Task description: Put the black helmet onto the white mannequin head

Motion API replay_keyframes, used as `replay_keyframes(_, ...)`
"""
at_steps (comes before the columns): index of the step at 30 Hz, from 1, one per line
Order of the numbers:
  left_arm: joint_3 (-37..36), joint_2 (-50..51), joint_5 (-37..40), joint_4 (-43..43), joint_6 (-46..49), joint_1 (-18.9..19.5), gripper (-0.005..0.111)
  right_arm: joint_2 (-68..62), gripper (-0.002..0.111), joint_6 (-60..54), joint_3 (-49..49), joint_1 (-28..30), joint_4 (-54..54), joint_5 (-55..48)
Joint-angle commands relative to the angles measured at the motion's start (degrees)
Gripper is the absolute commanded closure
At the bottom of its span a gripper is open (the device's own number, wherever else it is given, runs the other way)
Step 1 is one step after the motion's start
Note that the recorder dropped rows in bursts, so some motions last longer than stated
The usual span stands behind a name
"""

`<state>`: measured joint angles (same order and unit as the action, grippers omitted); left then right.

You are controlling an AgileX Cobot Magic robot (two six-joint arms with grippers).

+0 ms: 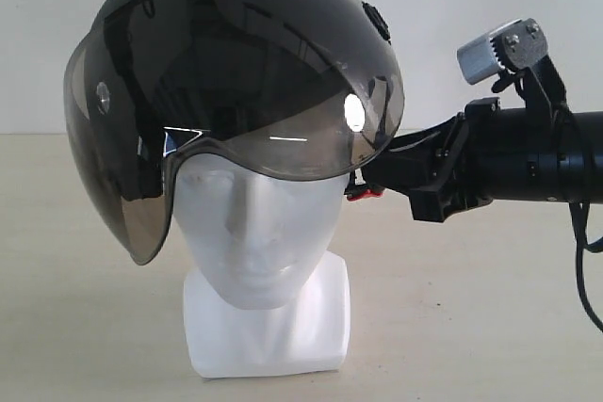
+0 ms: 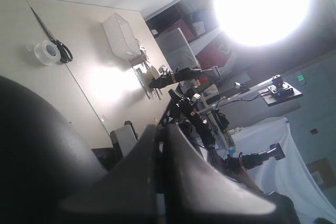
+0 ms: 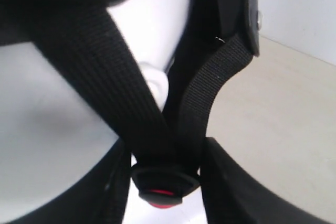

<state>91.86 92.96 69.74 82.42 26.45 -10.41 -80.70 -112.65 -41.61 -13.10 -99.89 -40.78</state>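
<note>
Watching remotely, I see my right pincer (image 3: 165, 190) partly closed on the red-buckled strap (image 3: 100, 77) of the glossy black helmet (image 1: 236, 7) atop the matte white mannequin head (image 1: 259, 233).

the black helmet (image 1: 236, 72), cropped at the exterior view's top edge, hides the crown of the white mannequin head (image 1: 254, 233).

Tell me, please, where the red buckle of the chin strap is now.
In the exterior view the red buckle sits right of the white mannequin head, under the rim of the black helmet, between the fingers of the right gripper.
</note>
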Motion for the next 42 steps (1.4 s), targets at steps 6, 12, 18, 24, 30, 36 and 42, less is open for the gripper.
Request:
replay_keyframes(6,0.15,-0.56,0.22,0.92,1.05,-0.21,0.102,0.11,0.034,-8.99,-0.35,-0.03,-0.06,-1.62)
replay_keyframes(12,0.15,-0.56,0.22,0.92,1.05,-0.21,0.102,0.11,0.034,-8.99,-0.51,-0.03,-0.06,-1.81)
replay_keyframes(18,0.15,-0.56,0.22,0.92,1.05,-0.21,0.102,0.11,0.039,-8.99,-4.26,-0.03,-0.06,-1.51)
replay_keyframes(24,0.15,-0.56,0.22,0.92,1.05,-0.21,0.102,0.11,0.077,-7.80,-5.42,-0.03,-0.06,-3.15)
replay_keyframes(30,0.15,-0.56,0.22,0.92,1.05,-0.21,0.102,0.11,0.108,-3.93,-5.42,-0.03,3.32,-3.27)
replay_keyframes(36,0.15,-0.56,0.22,0.92,1.05,-0.21,0.102,0.11,0.108,6.10,-4.59,-0.03,9.97,-0.55)
replay_keyframes(42,0.15,-0.56,0.22,1.33,1.02,-0.21,0.102,0.11,0.108,9.33,-2.50,-0.03,12.37,3.93)
